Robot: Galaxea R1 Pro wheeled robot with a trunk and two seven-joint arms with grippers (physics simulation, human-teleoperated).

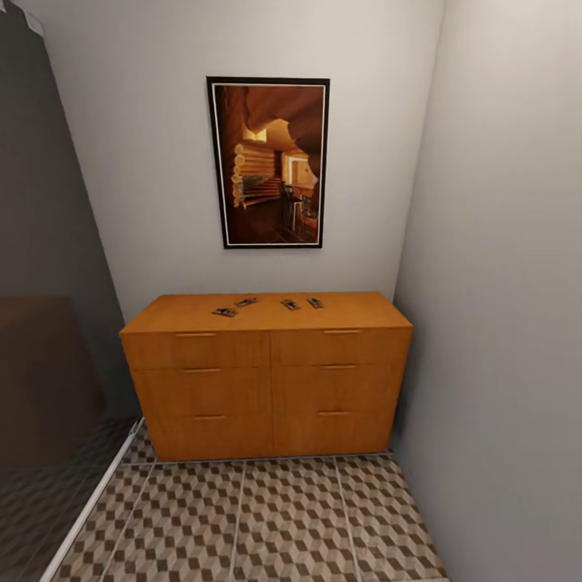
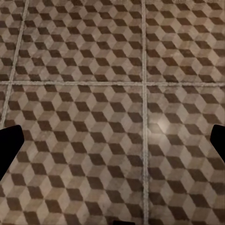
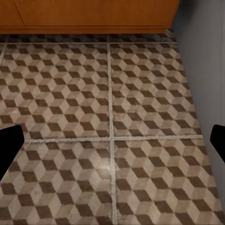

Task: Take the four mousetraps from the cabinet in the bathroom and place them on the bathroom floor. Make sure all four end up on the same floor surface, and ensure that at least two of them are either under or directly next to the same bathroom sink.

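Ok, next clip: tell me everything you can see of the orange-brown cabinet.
The cabinet is low, wide and orange-brown, wood by its look, standing on the patterned tile floor against the back wall, under a framed picture. Its front shows two columns of three drawers, all shut, each with a slim bar handle. Four small mousetraps lie spread across its flat top. Its right end sits close to the side wall.

My head view is evenly, softly lit, with a dim left side. Both my wrist views look slightly soft, each showing a pale glare patch on the bathroom floor [image 2: 161, 124]; side edges hold my black gripper fingers
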